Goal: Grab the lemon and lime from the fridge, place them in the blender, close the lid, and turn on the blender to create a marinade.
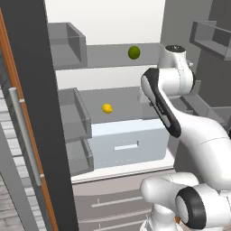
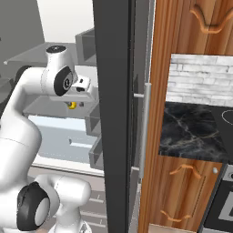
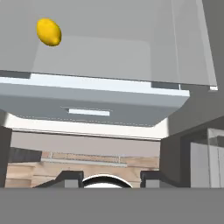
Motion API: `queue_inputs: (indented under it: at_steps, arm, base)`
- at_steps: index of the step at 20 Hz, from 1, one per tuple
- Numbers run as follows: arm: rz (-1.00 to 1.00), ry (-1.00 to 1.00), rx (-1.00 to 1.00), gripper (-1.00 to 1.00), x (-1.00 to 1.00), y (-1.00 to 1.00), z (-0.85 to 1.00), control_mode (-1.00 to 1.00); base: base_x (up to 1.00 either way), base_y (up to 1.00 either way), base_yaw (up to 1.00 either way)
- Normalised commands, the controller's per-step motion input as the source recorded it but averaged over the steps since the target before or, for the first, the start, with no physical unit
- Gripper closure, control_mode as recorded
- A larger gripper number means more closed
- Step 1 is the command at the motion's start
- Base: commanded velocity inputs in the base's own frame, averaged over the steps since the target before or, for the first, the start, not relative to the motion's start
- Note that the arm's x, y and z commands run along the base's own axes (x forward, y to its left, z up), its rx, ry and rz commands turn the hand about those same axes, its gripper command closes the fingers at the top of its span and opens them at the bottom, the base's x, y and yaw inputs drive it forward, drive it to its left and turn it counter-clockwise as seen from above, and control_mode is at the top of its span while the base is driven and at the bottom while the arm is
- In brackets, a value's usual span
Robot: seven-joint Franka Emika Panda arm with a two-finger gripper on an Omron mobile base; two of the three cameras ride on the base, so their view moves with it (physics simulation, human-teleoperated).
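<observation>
The fridge (image 1: 40, 113) stands open, its dark door at the left with a silver bar handle (image 1: 22, 135). The yellow lemon (image 1: 107, 108) lies on the lower grey shelf above the pale drawer (image 1: 126, 144). It also appears as the lemon (image 3: 48, 31) at the upper left of the hand view and as the lemon (image 2: 71, 105) below the wrist. The dark green lime (image 1: 134, 53) rests on the shelf above. My gripper (image 3: 111, 179) is open and empty, held above the shelf, to the right of the lemon and apart from it. The blender and its lid are out of view.
Grey door bins (image 1: 67, 45) jut out on the left door. The second door (image 2: 113, 113) with its handle (image 2: 144, 132) stands right of the arm. Beyond it are wooden cabinets (image 2: 182, 27) and a black marble counter (image 2: 191, 132).
</observation>
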Motion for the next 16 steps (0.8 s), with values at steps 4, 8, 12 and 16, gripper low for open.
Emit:
queue_inputs:
  at_steps: [4, 8, 12, 16]
  arm:
    - [0.00, -0.06, 0.00, -1.00, -0.52, 0.12, -0.01, -1.00]
    - [0.00, -0.22, -0.04, -1.00, -0.23, 1.00, -0.19, -1.00]
    - [0.00, -0.02, 0.00, -1.00, 0.42, 0.76, -0.40, -1.00]
    - [0.00, -0.03, 0.00, -1.00, 0.46, 0.18, -0.56, -1.00]
  base:
    - [0.00, 0.00, 0.00]
    - [0.00, 0.00, 0.00]
    - [0.00, 0.00, 0.00]
    - [0.00, 0.00, 0.00]
